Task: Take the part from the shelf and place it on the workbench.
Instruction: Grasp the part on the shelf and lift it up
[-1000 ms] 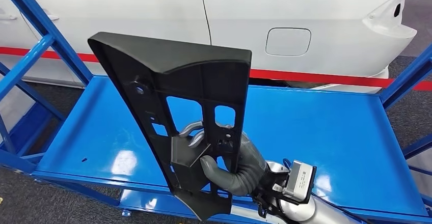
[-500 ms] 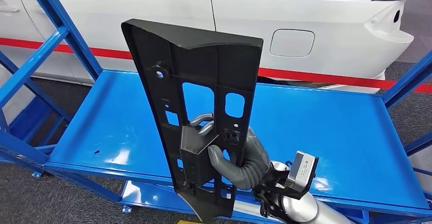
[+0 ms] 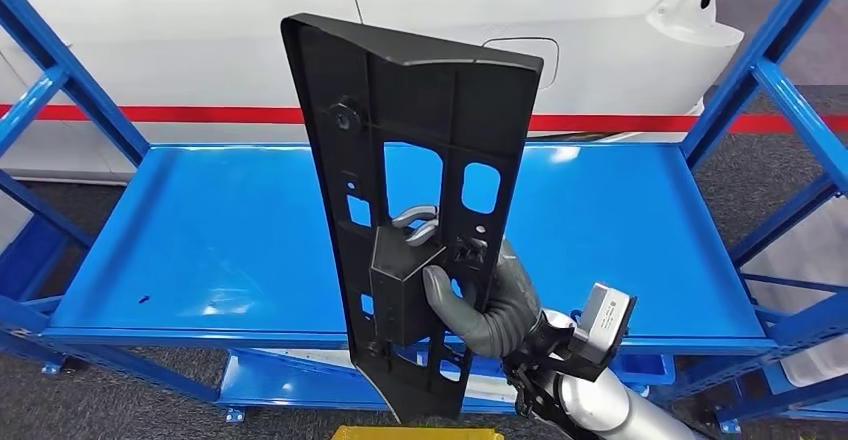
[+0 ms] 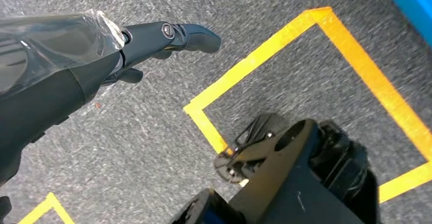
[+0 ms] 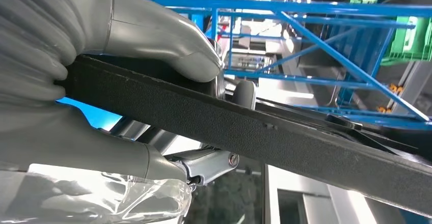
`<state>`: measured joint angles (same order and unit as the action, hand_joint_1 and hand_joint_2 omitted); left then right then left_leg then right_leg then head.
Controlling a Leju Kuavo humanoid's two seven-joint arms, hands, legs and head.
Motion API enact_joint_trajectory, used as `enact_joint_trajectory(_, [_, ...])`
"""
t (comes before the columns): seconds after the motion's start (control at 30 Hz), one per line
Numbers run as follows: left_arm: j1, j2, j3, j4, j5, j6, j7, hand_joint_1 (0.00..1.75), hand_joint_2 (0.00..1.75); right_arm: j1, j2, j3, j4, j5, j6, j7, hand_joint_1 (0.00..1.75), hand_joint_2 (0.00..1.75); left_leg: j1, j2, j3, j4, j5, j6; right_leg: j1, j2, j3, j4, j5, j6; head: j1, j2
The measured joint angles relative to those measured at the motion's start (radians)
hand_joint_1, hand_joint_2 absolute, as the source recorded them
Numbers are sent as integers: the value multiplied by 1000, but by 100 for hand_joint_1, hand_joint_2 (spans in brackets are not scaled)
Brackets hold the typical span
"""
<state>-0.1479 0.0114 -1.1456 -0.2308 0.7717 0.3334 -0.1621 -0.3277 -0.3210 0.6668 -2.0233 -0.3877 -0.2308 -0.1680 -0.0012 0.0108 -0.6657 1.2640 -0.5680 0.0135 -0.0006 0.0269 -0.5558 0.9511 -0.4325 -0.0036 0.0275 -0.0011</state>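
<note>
A long black plastic part (image 3: 415, 160) with cut-out windows stands upright in the middle of the head view, held up in front of the blue shelf (image 3: 220, 240). My right hand (image 3: 485, 300) grips its lower half, thumb on the near face and fingers through an opening. In the right wrist view the grey thumb and palm of my right hand (image 5: 76, 81) clamp the edge of the part (image 5: 285, 137). My left hand (image 4: 147, 43) hangs over the grey floor with its fingers stretched out and nothing in it.
The blue shelf's angled posts (image 3: 770, 70) rise on both sides. A white car (image 3: 600, 40) with a red stripe stands behind the shelf. Yellow tape lines (image 4: 265, 66) mark the grey floor below my left hand. A lower shelf level (image 3: 290, 380) lies under the deck.
The whole scene has shifted, so the camera moved: the shelf and car slid left and the right post moved further into view. The part stays in my right hand, now a little more upright.
</note>
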Motion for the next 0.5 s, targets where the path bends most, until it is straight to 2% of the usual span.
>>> enact_joint_trajectory(0.03, [-1,0,0,0,0,0,0,0,175,0,0,-1,0,0,-1,0,175,175,-1,-5,33,-39,25,5,1,10,-9,0,8,1,0,0])
enact_joint_trajectory(0.1, [-5,0,0,0,0,0,0,0,175,-2,-1,-4,0,-1,-4,-1,175,175,-6,-27,134,-197,76,25,4,25,-25,0,23,4,0,0])
enact_joint_trajectory(0.13, [-8,0,0,0,-1,0,1,0,175,-3,-1,-6,0,-1,-6,-1,175,175,-8,-39,178,-272,87,33,5,30,-30,0,30,6,0,0])
enact_joint_trajectory(0.17, [-11,0,0,0,-1,0,1,0,175,-4,-1,-8,0,-1,-8,-3,175,175,-12,-48,205,-322,92,39,4,33,-34,-1,38,11,1,0])
enact_joint_trajectory(0.2, [-14,0,0,0,-1,0,2,0,175,-4,-1,-10,0,-2,-10,-4,175,175,-16,-51,215,-346,91,42,1,35,-38,-3,46,17,1,0])
enact_joint_trajectory(0.27, [-17,-3,0,0,-2,0,4,0,175,-4,-1,-13,0,-2,-13,-7,175,175,-17,-47,208,-359,111,50,-7,34,-45,-6,54,31,0,0])
enact_joint_trajectory(0.3, [-19,-4,0,0,-3,0,4,0,175,-3,-2,-16,0,-2,-14,-8,175,175,-16,-44,203,-366,123,56,-8,25,-52,3,39,36,1,0])
enact_joint_trajectory(0.33, [-19,-4,0,0,-3,0,5,0,175,-3,-2,-18,0,-2,-14,-9,175,175,-14,-40,195,-372,137,62,-8,14,-63,30,6,41,1,0])
enact_joint_trajectory(0.37, [-19,-4,0,1,-3,0,6,0,175,-4,-3,-20,0,-2,-15,-9,175,175,-12,-36,187,-376,148,65,-9,0,-78,79,-44,44,2,0])
enact_joint_trajectory(0.4, [-18,-4,0,1,-3,-1,6,0,175,-4,-3,-21,0,-2,-16,-10,175,175,-12,-32,175,-376,157,66,-10,-9,-96,144,-96,49,3,0])
enact_joint_trajectory(0.43, [-17,-4,0,1,-4,-1,6,0,175,-4,-3,-22,0,-1,-17,-10,175,175,-12,-27,163,-375,166,66,-12,-13,-112,215,-135,53,3,0])
enact_joint_trajectory(0.47, [-15,-5,0,1,-4,-2,6,0,175,-4,-3,-23,0,-2,-17,-10,175,175,-11,-21,149,-373,175,64,-13,-14,-120,270,-149,57,4,0])
enact_joint_trajectory(0.5, [-15,-6,0,1,-4,-2,6,0,175,-4,-3,-23,0,-2,-19,-10,175,175,-11,-16,135,-370,184,62,-14,-15,-113,296,-136,61,4,0])
